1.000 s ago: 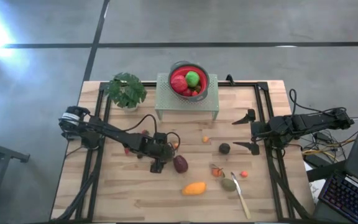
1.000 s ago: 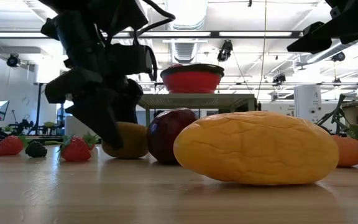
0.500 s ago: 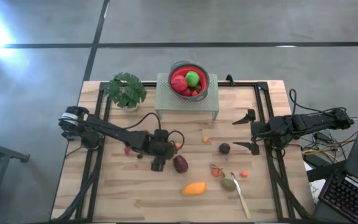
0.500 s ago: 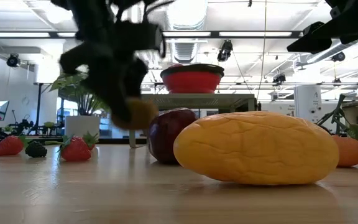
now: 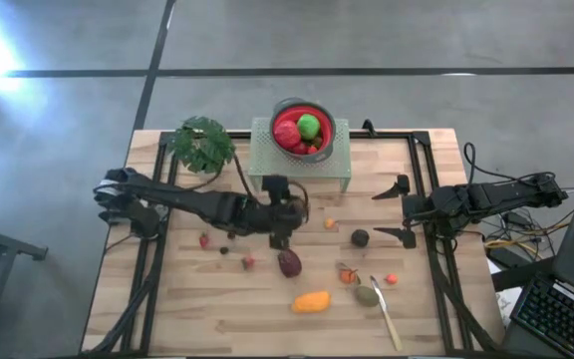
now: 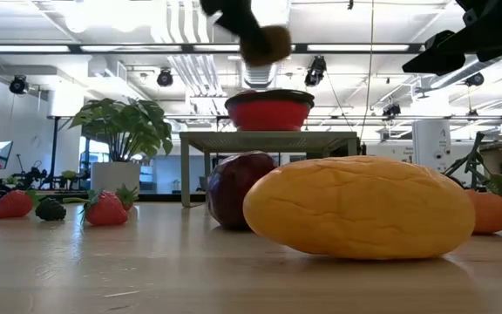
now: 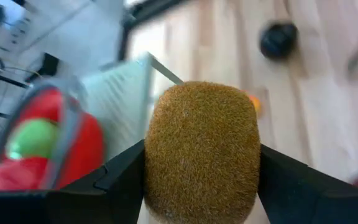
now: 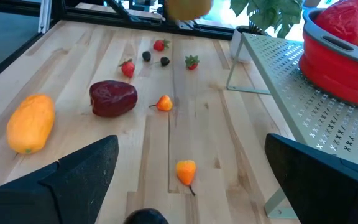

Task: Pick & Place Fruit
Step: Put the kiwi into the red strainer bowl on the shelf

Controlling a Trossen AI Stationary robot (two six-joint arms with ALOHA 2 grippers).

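A pale wooden worktop stands on a grey concrete floor; the low view looks across it into a bright hall with ceiling lights and ducting. At the worktop's far edge a potted plant sits beside a perforated green stand carrying a red bowl of fruit. The left gripper hangs above the worktop just in front of the stand, clamped on a fuzzy brown kiwi, held between its two dark fingers. A maroon fruit and an orange oval lie nearer the front edge. The right gripper waits with jaws spread wide over the right side, near a dark fruit.
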